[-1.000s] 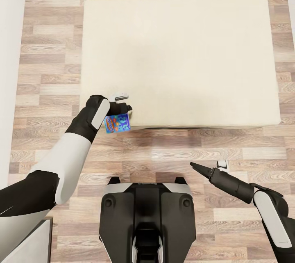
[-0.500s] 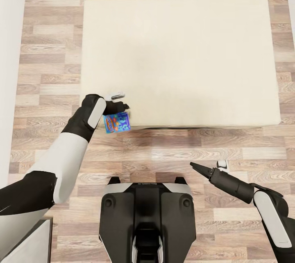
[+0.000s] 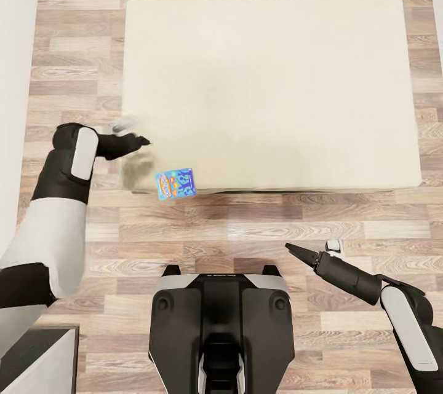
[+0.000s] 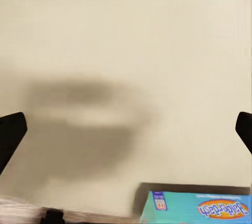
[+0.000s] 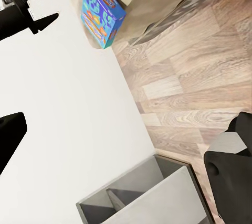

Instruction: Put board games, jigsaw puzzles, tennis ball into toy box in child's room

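A cream bed (image 3: pixel 271 86) was seen from above on a wood-plank floor (image 3: pixel 246 228), with a pale wall (image 3: pixel 12 74) along the left side and a seam crossing the bed near its far end. One board game (image 3: pixel 176 184) was seen at the bed's near left corner, at the near edge: a small blue box printed with bright orange and yellow lettering and shapes. The left gripper (image 3: pixel 130 134) was held over the bed's left edge, apart from the box, with its jaws spread and empty. In the left wrist view the box (image 4: pixel 197 208) lay at the bottom right, below the fingertips. The right gripper (image 3: pixel 311 251) was held low over the floor, jaws open, nothing between them. In the right wrist view the box (image 5: pixel 101 11) showed, and a grey open-topped unit (image 5: pixel 142 195).
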`<state>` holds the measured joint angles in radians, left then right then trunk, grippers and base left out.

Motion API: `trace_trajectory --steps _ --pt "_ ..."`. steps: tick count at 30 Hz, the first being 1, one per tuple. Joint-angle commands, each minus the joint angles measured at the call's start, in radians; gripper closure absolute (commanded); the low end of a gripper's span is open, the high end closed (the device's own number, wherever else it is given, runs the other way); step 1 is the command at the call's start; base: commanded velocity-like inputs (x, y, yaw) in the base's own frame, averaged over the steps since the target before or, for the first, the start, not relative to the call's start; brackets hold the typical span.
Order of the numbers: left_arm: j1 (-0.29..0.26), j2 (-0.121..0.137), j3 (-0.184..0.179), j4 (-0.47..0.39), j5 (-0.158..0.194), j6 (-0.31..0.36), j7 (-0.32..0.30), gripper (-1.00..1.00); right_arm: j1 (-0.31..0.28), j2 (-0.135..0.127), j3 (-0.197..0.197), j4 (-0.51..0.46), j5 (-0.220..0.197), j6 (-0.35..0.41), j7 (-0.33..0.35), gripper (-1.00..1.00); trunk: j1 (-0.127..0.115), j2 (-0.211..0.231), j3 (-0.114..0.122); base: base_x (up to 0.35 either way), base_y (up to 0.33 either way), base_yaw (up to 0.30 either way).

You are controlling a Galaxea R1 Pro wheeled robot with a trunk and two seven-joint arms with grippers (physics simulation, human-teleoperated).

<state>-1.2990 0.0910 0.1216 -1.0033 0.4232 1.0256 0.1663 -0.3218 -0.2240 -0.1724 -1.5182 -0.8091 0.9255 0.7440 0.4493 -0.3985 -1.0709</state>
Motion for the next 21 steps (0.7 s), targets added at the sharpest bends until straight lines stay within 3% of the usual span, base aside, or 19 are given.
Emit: trace_trajectory --steps 1,4,5,6,7,8,9,10,11,12,13,14,15,17,18,20,21 --pt "0.000 0.011 0.014 -0.005 0.018 0.007 0.008 -1.00 0.000 0.000 -0.001 0.000 0.001 0.005 0.003 -1.00 0.001 -0.002 -0.001 0.000 0.000 0.000" --pt "0.003 0.074 0.056 -0.014 0.045 0.017 -0.011 -1.00 0.000 0.000 -0.001 0.001 0.001 0.005 0.003 -1.00 0.001 -0.002 -0.001 0.000 0.000 0.000" --pt "0.004 0.118 0.069 -0.015 0.065 0.020 -0.031 -1.00 0.000 0.000 -0.001 0.001 0.001 0.005 0.003 -1.00 0.001 -0.002 -0.001 0.000 0.000 0.000" --pt "0.006 0.141 0.074 -0.015 0.078 0.021 -0.045 -1.00 0.000 0.000 -0.001 0.001 0.001 0.004 0.003 -1.00 0.001 -0.002 -0.001 0.000 0.000 0.000" --pt "0.013 0.190 0.081 -0.014 0.108 0.022 -0.079 -1.00 0.000 0.000 -0.001 0.001 0.001 0.004 0.002 -1.00 0.001 -0.002 -0.001 0.000 0.000 0.000" --pt "0.019 0.215 0.083 -0.013 0.125 0.022 -0.100 -1.00 0.000 0.000 -0.001 0.001 0.001 0.005 0.002 -1.00 0.001 -0.002 -0.001 0.000 0.000 0.000" --pt "0.036 0.264 0.088 -0.012 0.164 0.022 -0.145 -1.00 0.000 0.000 -0.001 0.001 0.001 0.004 0.002 -1.00 0.001 -0.002 -0.001 0.000 0.000 0.000" --pt "0.046 0.289 0.089 -0.011 0.184 0.022 -0.169 -1.00 0.000 0.000 -0.001 0.001 0.001 0.004 0.002 -1.00 0.001 -0.002 -0.001 0.000 0.000 0.000" --pt "0.070 0.343 0.091 -0.010 0.225 0.022 -0.219 -1.00 0.000 0.000 -0.001 0.001 0.001 0.004 0.002 -1.00 0.001 -0.002 -0.001 0.000 0.000 0.000" --pt "0.083 0.372 0.092 -0.009 0.246 0.022 -0.243 -1.00 0.000 0.000 -0.001 0.001 0.001 0.004 0.002 -1.00 0.001 -0.002 -0.001 0.000 0.000 0.000" --pt "0.113 0.431 0.093 -0.003 0.291 0.022 -0.293 -1.00 0.000 0.000 -0.001 0.001 0.001 0.004 0.002 -1.00 0.001 -0.002 -0.001 0.000 0.000 0.000" --pt "0.130 0.462 0.093 0.003 0.315 0.022 -0.318 -1.00 0.000 0.000 -0.001 0.001 0.001 0.004 0.002 -1.00 0.001 -0.002 -0.001 0.000 0.000 0.000" --pt "0.166 0.522 0.094 0.024 0.366 0.022 -0.372 -1.00 0.000 0.000 -0.001 0.001 0.001 0.004 0.002 -1.00 0.001 -0.002 -0.001 0.000 0.000 0.000" --pt "0.205 0.577 0.094 0.057 0.422 0.022 -0.432 -1.00 0.000 0.000 -0.001 0.001 0.001 0.004 0.002 -1.00 0.001 -0.002 -0.001 0.000 0.000 0.000" --pt "0.243 0.625 0.094 0.103 0.476 0.022 -0.493 -1.00 0.000 0.000 -0.001 0.001 0.001 0.004 0.002 -1.00 0.001 -0.002 -0.001 0.000 0.000 0.000" --pt "0.281 0.665 0.094 0.162 0.522 0.022 -0.556 -1.00 0.000 0.000 -0.001 0.001 0.001 0.004 0.001 -1.00 0.001 -0.002 -0.001 0.000 0.000 0.000" --pt "0.317 0.694 0.095 0.230 0.554 0.022 -0.618 -1.00 0.000 0.000 -0.001 0.001 0.001 0.004 0.001 -1.00 0.001 -0.002 -0.001 0.000 0.000 0.000"
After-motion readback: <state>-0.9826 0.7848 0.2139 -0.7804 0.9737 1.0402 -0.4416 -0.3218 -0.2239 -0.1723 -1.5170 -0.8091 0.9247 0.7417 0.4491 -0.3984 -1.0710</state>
